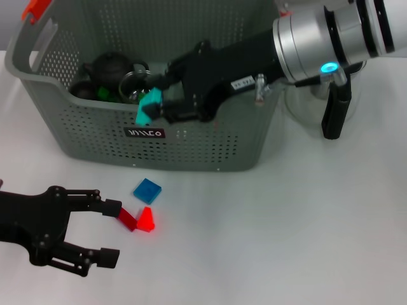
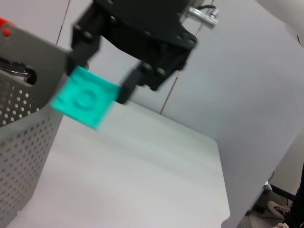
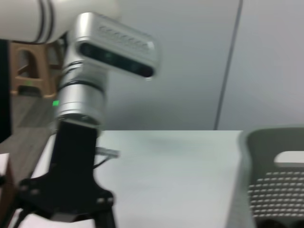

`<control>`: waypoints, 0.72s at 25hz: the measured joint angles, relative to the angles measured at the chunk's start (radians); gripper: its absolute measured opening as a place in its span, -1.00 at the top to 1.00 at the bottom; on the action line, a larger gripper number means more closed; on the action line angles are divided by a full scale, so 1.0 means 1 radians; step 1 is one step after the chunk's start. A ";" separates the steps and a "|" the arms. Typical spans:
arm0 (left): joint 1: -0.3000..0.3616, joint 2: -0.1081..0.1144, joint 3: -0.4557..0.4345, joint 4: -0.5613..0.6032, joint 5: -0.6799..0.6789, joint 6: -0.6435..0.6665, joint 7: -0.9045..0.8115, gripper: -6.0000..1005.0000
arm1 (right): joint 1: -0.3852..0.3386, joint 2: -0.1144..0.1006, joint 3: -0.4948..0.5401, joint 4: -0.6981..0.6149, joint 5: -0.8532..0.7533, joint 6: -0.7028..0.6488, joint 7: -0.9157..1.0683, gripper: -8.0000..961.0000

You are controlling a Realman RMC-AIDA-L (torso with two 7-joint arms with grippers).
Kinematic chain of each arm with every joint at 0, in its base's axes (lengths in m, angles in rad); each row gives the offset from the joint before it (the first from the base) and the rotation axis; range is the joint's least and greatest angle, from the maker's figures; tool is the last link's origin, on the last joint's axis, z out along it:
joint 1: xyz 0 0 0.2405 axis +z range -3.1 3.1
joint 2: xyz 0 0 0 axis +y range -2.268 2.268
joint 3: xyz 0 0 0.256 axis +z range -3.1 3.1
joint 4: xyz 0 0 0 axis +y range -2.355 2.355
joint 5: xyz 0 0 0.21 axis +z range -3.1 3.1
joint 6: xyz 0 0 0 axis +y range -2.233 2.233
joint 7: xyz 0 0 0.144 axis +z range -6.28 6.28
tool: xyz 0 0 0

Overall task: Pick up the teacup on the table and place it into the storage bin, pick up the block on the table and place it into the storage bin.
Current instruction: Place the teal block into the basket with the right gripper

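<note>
Teal block: clamped between the right gripper fingers, held over the storage bin's front rim; release judged next, once carried inward. Bin contents, a dark teapot-like shape, partly hidden. Left gripper: spread apart, near red and blue blocks.

Looks like a lab or test room set up for robot trials, not a home. White table in front of plain grey panelled walls; a wooden stool stands on a wood-look floor at the back. Possibly someone's shoe by the table edge, too blurred to be sure.
</note>
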 joint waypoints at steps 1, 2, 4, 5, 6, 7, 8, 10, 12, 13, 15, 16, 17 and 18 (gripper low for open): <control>0.000 0.001 0.000 0.000 0.000 0.000 0.000 -0.81 | 0.006 -0.001 0.003 0.013 -0.001 0.020 -0.005 0.08; 0.000 0.001 0.000 0.001 0.000 0.000 0.000 -0.81 | 0.014 -0.001 0.005 0.027 -0.005 0.042 -0.011 0.08; 0.000 0.002 0.000 0.001 0.000 -0.001 0.000 -0.81 | 0.030 -0.001 0.007 0.059 -0.017 0.091 -0.018 0.08; 0.000 0.002 -0.001 0.002 0.000 -0.001 0.000 -0.81 | 0.040 0.000 0.007 0.076 -0.028 0.118 -0.019 0.08; 0.001 0.002 -0.001 0.002 0.000 -0.001 0.000 -0.81 | 0.049 0.002 0.007 0.093 -0.040 0.147 -0.019 0.08; 0.001 0.002 -0.002 0.002 0.000 -0.001 0.000 -0.81 | 0.058 0.004 0.005 0.108 -0.052 0.170 -0.018 0.08; 0.002 0.002 -0.004 0.002 0.000 -0.002 -0.001 -0.81 | 0.068 0.005 0.004 0.125 -0.063 0.196 -0.016 0.08; 0.004 0.003 -0.010 0.003 0.001 -0.002 -0.002 -0.80 | 0.092 0.006 0.007 0.165 -0.077 0.240 -0.007 0.08; 0.007 0.004 -0.015 0.003 0.001 -0.002 -0.003 -0.80 | 0.096 0.005 0.013 0.171 -0.077 0.243 -0.008 0.08; 0.009 0.004 -0.015 0.004 0.001 -0.002 -0.003 -0.80 | 0.099 0.004 0.019 0.174 -0.077 0.245 -0.010 0.05; 0.012 0.006 -0.017 0.004 0.001 -0.002 -0.003 -0.80 | 0.104 0.004 0.036 0.174 -0.077 0.253 -0.013 0.00; 0.012 0.007 -0.017 0.004 0.002 -0.002 -0.003 -0.80 | 0.107 0.004 0.043 0.174 -0.078 0.259 -0.013 -0.03; 0.013 0.009 -0.018 0.004 0.003 -0.003 -0.003 -0.80 | 0.111 0.003 0.053 0.174 -0.078 0.270 -0.011 -0.05; 0.013 0.011 -0.019 0.004 0.005 -0.003 -0.002 -0.80 | 0.115 0.003 0.062 0.175 -0.078 0.282 -0.010 -0.08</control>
